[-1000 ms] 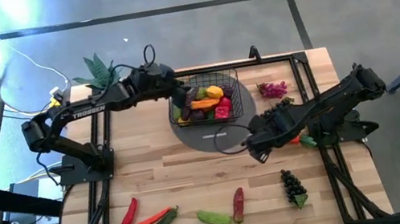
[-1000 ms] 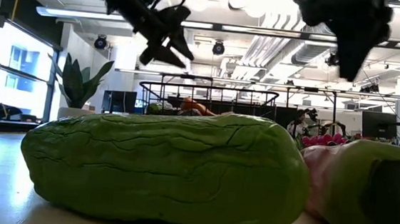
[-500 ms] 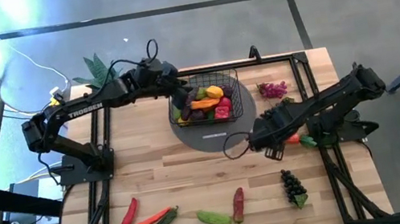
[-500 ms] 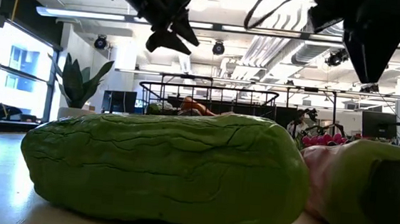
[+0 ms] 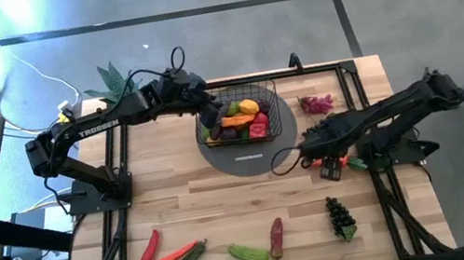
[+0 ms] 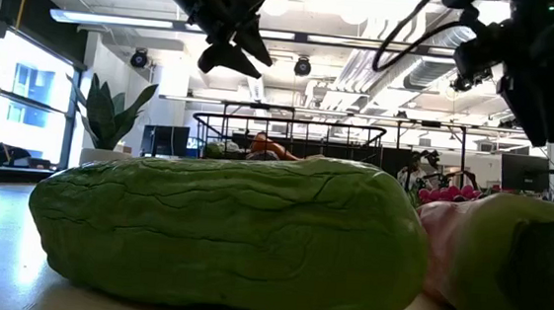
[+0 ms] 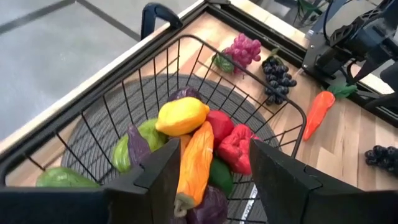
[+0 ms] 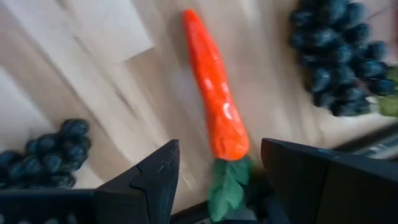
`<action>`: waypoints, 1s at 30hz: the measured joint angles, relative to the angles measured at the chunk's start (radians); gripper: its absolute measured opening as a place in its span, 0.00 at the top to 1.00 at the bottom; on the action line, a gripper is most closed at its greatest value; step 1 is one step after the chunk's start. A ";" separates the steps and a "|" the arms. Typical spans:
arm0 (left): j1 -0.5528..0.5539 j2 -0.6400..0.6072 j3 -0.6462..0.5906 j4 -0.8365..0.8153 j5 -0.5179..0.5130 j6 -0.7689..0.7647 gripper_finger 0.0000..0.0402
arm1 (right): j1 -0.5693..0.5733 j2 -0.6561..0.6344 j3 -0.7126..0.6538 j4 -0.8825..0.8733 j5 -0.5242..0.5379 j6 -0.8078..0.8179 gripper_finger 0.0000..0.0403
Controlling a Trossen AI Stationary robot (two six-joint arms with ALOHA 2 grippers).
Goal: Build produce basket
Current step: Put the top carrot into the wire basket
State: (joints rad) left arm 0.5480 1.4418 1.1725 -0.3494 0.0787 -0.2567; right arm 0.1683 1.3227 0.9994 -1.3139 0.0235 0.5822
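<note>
The black wire basket point(image 5: 244, 115) stands on a grey round mat at the far middle. It holds a lemon point(image 7: 181, 116), an orange pepper point(image 7: 194, 163), red peppers and green and purple pieces. My left gripper point(image 5: 208, 108) hangs open and empty above the basket's left rim, also seen in the wrist view point(image 7: 214, 149). An orange carrot point(image 8: 214, 106) with green leaves lies flat on the table near the right edge point(image 5: 338, 163). My right gripper point(image 8: 217, 155) points down above it, open, with its fingers on either side of the leafy end and apart from it.
Pink grapes point(image 5: 315, 104) and dark grapes point(image 8: 345, 56) lie beyond the carrot, and a second dark bunch point(image 5: 341, 216) lies nearer. Along the near edge lie a red chilli point(image 5: 147, 250), an orange piece, two cucumbers point(image 5: 249, 254) and a red pepper. A potted plant point(image 5: 115, 79) stands at the far left.
My right gripper has gone toward the table's right edge and sunk a little, rolling at the wrist; it now stands over the carrot. My left gripper has risen slightly above the basket. Both have stayed open.
</note>
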 joint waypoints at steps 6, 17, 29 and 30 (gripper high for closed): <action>0.000 0.000 0.000 -0.003 0.000 -0.029 0.56 | -0.048 -0.114 -0.128 0.179 -0.102 -0.071 0.48; -0.028 0.000 0.000 -0.006 0.000 -0.029 0.56 | -0.086 -0.138 -0.297 0.304 -0.095 -0.198 0.48; -0.050 -0.071 -0.002 -0.115 -0.044 -0.109 0.56 | -0.140 -0.094 -0.362 0.375 -0.090 -0.226 0.48; -0.053 -0.087 -0.002 -0.128 -0.052 -0.111 0.56 | -0.143 -0.079 -0.362 0.375 -0.096 -0.234 0.48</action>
State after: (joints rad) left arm 0.4952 1.3552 1.1707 -0.4778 0.0265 -0.3676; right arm 0.0252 1.2441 0.6376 -0.9384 -0.0723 0.3484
